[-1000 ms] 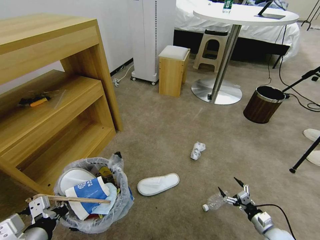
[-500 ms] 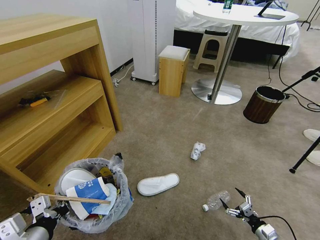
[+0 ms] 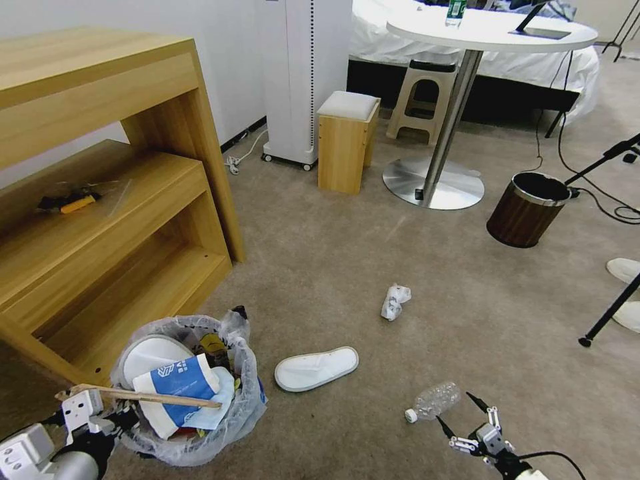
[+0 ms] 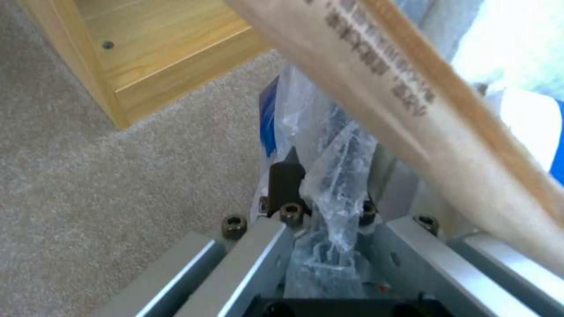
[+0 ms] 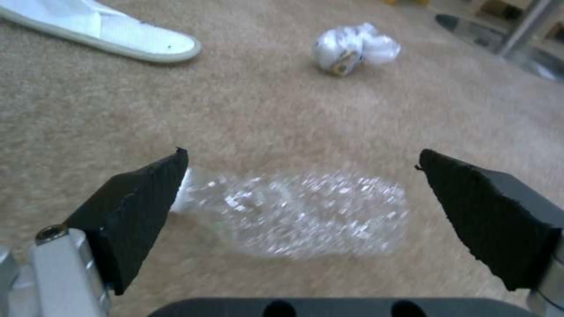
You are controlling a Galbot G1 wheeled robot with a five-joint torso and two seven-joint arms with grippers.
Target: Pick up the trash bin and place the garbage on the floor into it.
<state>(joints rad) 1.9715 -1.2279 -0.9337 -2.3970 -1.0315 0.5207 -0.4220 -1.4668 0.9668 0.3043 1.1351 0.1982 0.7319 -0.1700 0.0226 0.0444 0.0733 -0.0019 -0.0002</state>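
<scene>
The trash bin (image 3: pixel 190 393), lined with a crinkly plastic bag, stands on the beige floor (image 3: pixel 333 253) at the near left. It is stuffed with a blue-white paper cup (image 3: pixel 177 383), a white slipper and a wooden stick (image 3: pixel 147 398). My left gripper (image 3: pixel 107 419) is shut on the bin's bagged rim (image 4: pixel 329 193), with the stick (image 4: pixel 411 101) crossing just above it. A clear bottle (image 3: pixel 433 402) lies on the carpet just ahead of my right gripper (image 3: pixel 465 417), which is open. The bottle (image 5: pixel 299 215) sits beyond the spread fingers. A white slipper (image 3: pixel 316 368) and a white wad (image 3: pixel 395 301) lie farther out.
A wooden shelf unit (image 3: pixel 133 220) stands close behind the bin on the left. Farther off are a brown wood-look bin (image 3: pixel 527 209), a round table's metal base (image 3: pixel 433 183), a wooden stool (image 3: pixel 347 140) and a black tripod leg (image 3: pixel 610 313) at the right edge.
My right gripper has drawn back toward me and lower, still open, while the bottle stays on the carpet. The left gripper and the bin have barely moved.
</scene>
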